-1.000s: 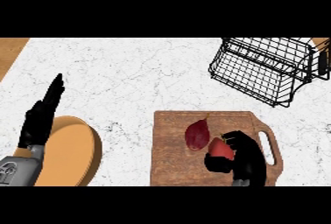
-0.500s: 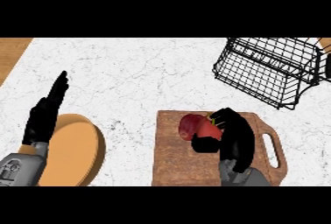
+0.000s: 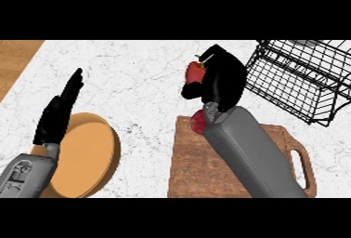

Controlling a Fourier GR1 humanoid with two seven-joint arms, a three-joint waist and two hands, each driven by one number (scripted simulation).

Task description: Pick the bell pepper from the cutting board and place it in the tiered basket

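Lifted off the board (image 3: 198, 172) now, pepper (image 3: 195, 72) up over the surface (image 3: 137, 69) just left of the basket (image 3: 302, 74), right hand (image 3: 223, 79) fingers curled round it. Left hand (image 3: 58, 114) open, resting by the plate (image 3: 86, 160).

The surface (image 3: 137, 69) was white marble with fine grey veining, and a strip of light wood showed at its far left edge. The board (image 3: 192, 172) was reddish-brown wood with darker grain. The pepper (image 3: 195, 72) was red with a small green stem. The basket (image 3: 302, 74) was black wire. The plate (image 3: 86, 162) was plain orange-tan. Both hands, the right hand (image 3: 223, 79) and the left hand (image 3: 58, 111), were black on grey forearms.
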